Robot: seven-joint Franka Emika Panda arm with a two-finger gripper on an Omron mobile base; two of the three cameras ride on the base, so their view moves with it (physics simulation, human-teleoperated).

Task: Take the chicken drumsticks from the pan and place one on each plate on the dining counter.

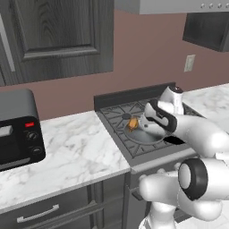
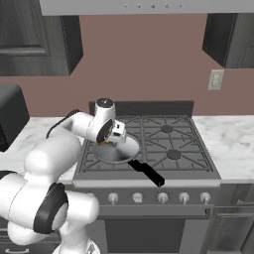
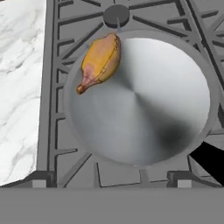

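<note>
- Left base view: gripper (image 1: 147,121) poised over the pan (image 1: 150,136) on the stove (image 1: 117,120); drumstick (image 1: 133,123) at the pan's far-left edge.
- Right base view: pan handle (image 2: 146,172) points toward the stove front.
- Hand view: one golden drumstick against the rim; jaws spread wide. Risk: a descent at pan centre closes on nothing, or fingers strike the rim.

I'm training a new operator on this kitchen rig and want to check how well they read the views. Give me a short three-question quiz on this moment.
1. True or false: two drumsticks lie in the pan.
2. Where in the pan does the drumstick lie: A) in the centre, B) against the rim, C) on the handle?
3. Fill in: the pan sits on the ____, and the tool above it is ____.

Key
1. False: one golden drumstick shows in the hand view.
2. B
3. stove; open, holding nothing.
</note>
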